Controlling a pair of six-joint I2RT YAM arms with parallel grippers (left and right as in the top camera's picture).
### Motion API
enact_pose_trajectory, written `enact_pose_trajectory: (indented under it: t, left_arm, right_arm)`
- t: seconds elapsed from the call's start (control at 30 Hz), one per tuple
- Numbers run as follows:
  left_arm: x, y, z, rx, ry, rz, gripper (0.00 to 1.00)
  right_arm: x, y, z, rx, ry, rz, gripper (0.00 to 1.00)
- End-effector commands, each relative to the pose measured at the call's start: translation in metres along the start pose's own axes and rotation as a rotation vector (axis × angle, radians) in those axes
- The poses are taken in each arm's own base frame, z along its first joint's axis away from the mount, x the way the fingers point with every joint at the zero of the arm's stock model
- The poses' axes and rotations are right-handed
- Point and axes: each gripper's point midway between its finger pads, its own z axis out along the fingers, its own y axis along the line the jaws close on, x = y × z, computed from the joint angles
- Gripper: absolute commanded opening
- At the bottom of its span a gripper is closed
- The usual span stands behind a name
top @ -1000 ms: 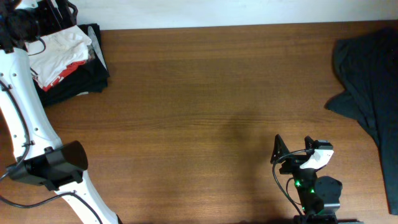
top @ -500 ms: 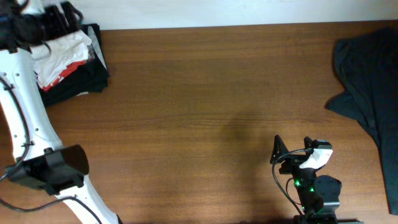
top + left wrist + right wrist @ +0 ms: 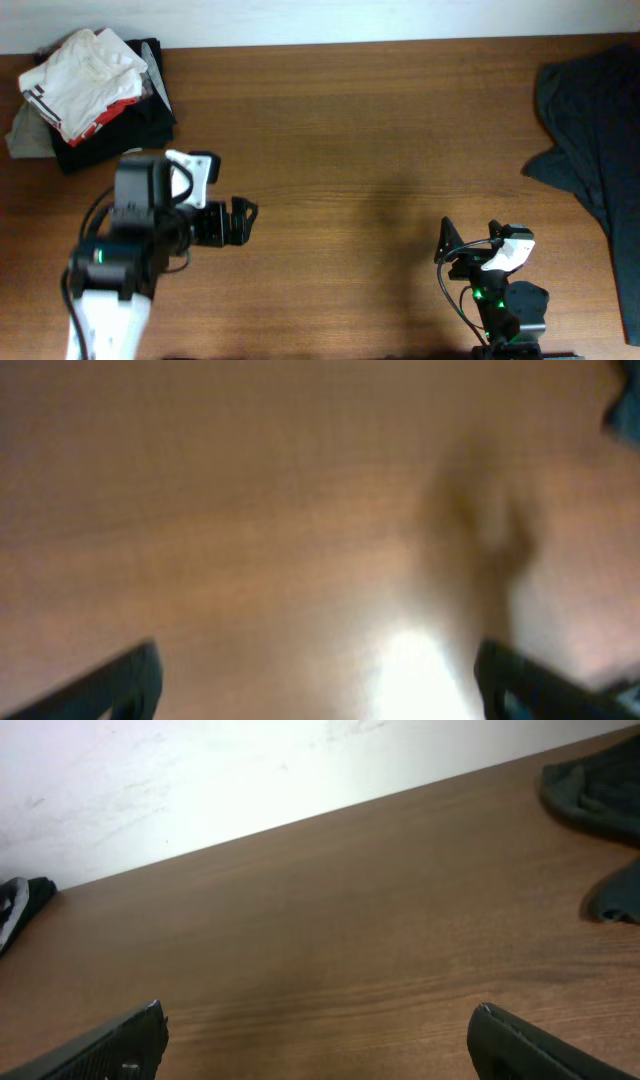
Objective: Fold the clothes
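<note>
Fingers [image 3: 120, 685] apart; white shirt [image 3: 85, 72] bunched, slantwise.

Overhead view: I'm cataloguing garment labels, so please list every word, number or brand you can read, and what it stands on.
No text can be read in any view.
Red garment, under the white shirt: white marks, too small to read.
White shirt: dark striped trim only, no lettering seen.
Dark garment at the right edge: no lettering seen.

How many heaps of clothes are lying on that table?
2. A stacked pile, white shirt on top, sits in the far left corner; a dark garment lies at the right edge. The pile may hide more.
</note>
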Motion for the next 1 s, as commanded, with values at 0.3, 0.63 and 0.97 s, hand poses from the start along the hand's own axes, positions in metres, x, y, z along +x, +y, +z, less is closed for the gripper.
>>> enact_pose_trajectory:
  t: [0.3,0.63,0.97]
  left_arm:
    - [0.028,0.03,-0.001,-0.051,-0.901,0.239,0.99]
    - [0.05,0.077,0.007,-0.248,-0.924,0.136,0.99]
    - [0.05,0.077,0.007,-0.248,-0.924,0.136,0.99]
  right_arm:
    - [0.003,-0.001,0.0,0.006,0.006,0.004,0.99]
    - [0.003,-0.001,0.0,0.006,0.006,0.004,0.99]
    - [0.003,-0.001,0.0,0.006,0.006,0.004,0.99]
